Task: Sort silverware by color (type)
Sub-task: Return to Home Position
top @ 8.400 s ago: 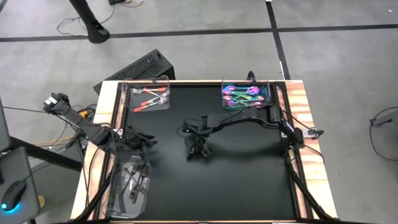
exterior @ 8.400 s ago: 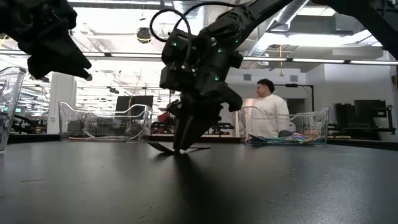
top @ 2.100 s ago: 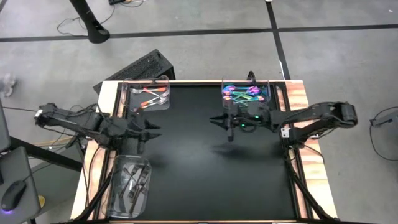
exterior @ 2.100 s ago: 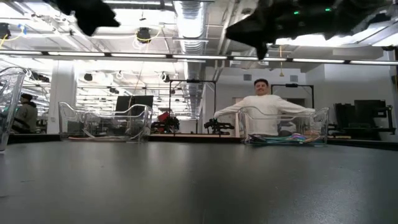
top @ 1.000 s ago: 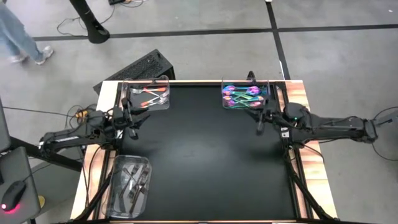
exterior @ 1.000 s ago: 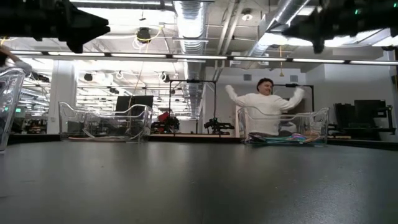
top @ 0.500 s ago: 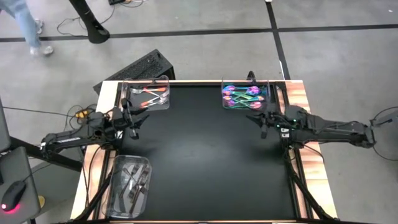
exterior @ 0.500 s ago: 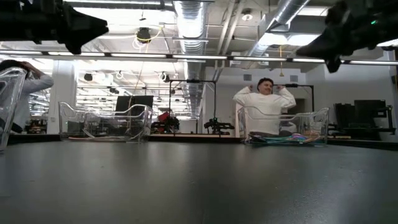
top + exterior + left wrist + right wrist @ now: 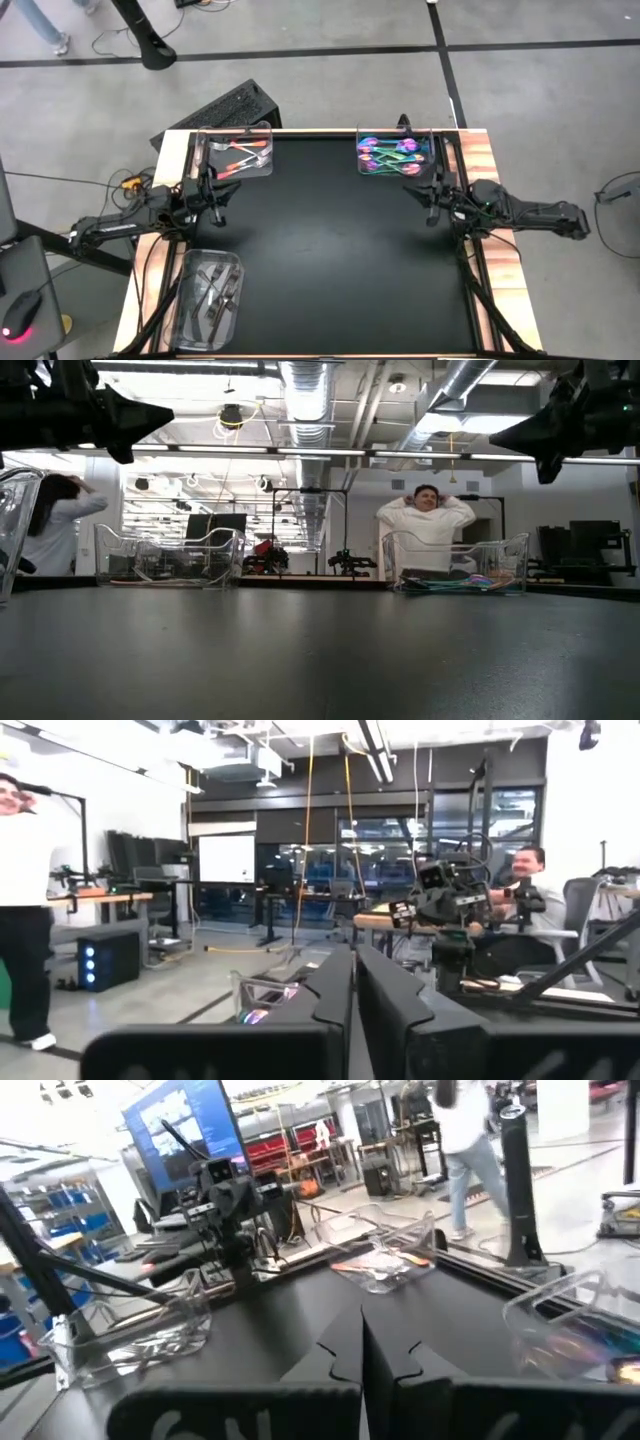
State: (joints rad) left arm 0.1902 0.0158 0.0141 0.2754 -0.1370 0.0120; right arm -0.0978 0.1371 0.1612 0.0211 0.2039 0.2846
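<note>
The silverware lies in three clear trays. Coppery pieces (image 9: 243,154) are in the far-left tray, iridescent pieces (image 9: 390,154) in the far-right tray, dark pieces (image 9: 215,292) in the near-left tray. My left gripper (image 9: 213,197) is shut and empty, raised at the table's left side between the two left trays. My right gripper (image 9: 430,201) is shut and empty, raised at the table's right side, just near of the iridescent tray. Their shut fingers show in the left wrist view (image 9: 354,982) and the right wrist view (image 9: 362,1342).
The black table top (image 9: 330,260) lies between the arms. People show in the room beyond the far edge (image 9: 432,530) and at the left (image 9: 55,525). A black box (image 9: 225,108) sits on the floor behind the table.
My right gripper has drawn back toward the table's right edge and a little toward the near side, still shut and raised. My left gripper has held nearly still at the left side.
</note>
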